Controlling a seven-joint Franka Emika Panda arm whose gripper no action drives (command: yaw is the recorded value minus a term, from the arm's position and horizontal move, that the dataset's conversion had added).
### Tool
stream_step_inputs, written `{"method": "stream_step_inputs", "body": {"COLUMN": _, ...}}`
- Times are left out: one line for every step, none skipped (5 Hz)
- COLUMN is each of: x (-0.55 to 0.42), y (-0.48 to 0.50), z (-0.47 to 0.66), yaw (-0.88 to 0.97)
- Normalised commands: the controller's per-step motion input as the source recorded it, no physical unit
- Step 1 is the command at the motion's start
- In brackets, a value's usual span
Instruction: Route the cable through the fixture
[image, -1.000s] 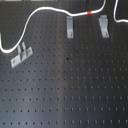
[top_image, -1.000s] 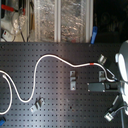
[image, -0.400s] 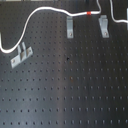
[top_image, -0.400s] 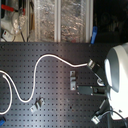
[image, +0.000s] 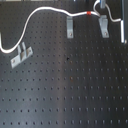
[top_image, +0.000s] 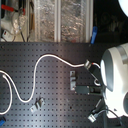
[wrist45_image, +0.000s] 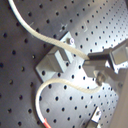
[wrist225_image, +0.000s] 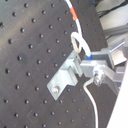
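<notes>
Gripping the cable (wrist45_image: 75, 85), the tool (wrist45_image: 100, 70) has its metal fingers pinched shut on the white cord near one end, as both wrist views show. In the first exterior view the cable (image: 47, 10) runs from the left edge, loops up along the top of the frame and passes just behind the middle bracket (image: 70, 27), with its red band (image: 90, 13) lying between that bracket and the right bracket (image: 103, 26) at the upper right. A third bracket (image: 21, 54) at the left sits just beside the cord, apparently not yet threaded.

By my reading no bracket holds the cord yet: it lies just behind the middle bracket, not in it. The right bracket is the one in hand, and the middle and left ones remain.

No brand, label or writing can be read anywhere on the black perforated surface (image: 75, 90).
</notes>
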Motion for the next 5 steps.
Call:
{"method": "stream_step_inputs", "body": {"x": -0.097, "y": 0.178, "z": 0.39, "yaw": 0.01}}
{"method": "stream_step_inputs", "body": {"x": -0.130, "y": 0.056, "z": 0.21, "yaw": 0.17}}
{"method": "stream_step_inputs", "body": {"x": -0.136, "y": -0.012, "z": 0.04, "yaw": 0.33}}
{"method": "stream_step_inputs", "body": {"x": -0.056, "y": -0.095, "z": 0.00, "yaw": 0.17}}
{"method": "stream_step_inputs", "body": {"x": -0.009, "y": -0.191, "z": 0.00, "yaw": 0.00}}
